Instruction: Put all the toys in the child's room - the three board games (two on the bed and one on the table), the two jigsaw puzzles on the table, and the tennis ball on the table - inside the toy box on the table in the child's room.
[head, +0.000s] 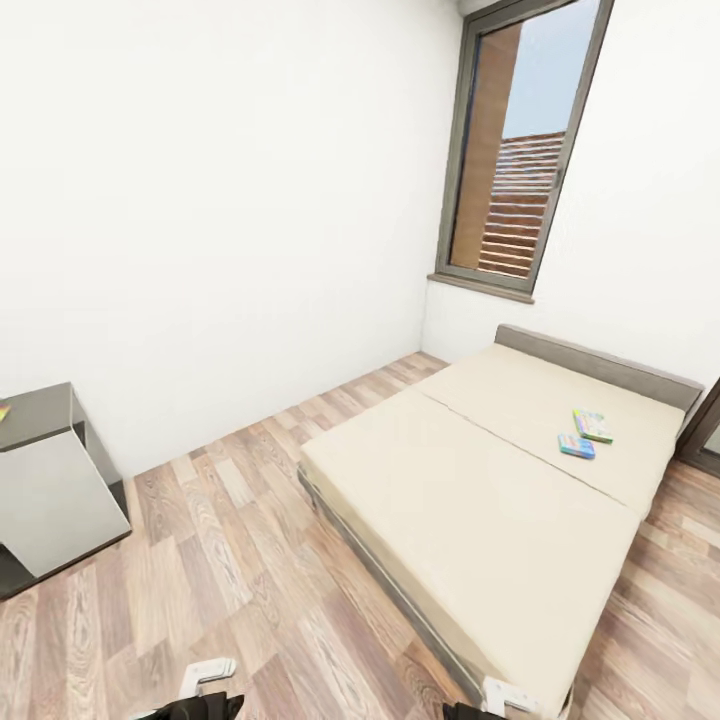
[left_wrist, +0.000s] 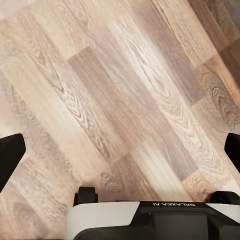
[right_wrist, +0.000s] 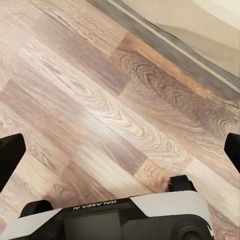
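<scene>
In the head view, the bed (head: 480, 500) takes up the right half of the child's room, its beige mattress running from the low grey headboard (head: 600, 362) near the far wall toward the camera. Two board games lie flat on the mattress near the headboard end: a white-and-green board game (head: 593, 425) and, just beside it on the nearer side, a blue board game (head: 576, 446). They sit close together, though whether they touch cannot be told. A tall dark-framed window (head: 520, 150) stands in the far wall above the bed's head. At the left edge is the lower dark grey section of the table (head: 40, 412) with its white slanted panel (head: 55, 500). The wood-plank floor (head: 230, 560) lies between table and bed.

In the left wrist view, the left gripper (left_wrist: 120, 150) hangs over bare floor planks; its dark fingertips (left_wrist: 10, 155) sit at opposite edges of the picture, spread wide with nothing between them.

In the right wrist view, the right gripper (right_wrist: 120, 150) is likewise spread wide and holds nothing, over floor just beside the grey bed frame (right_wrist: 175, 42).
</scene>
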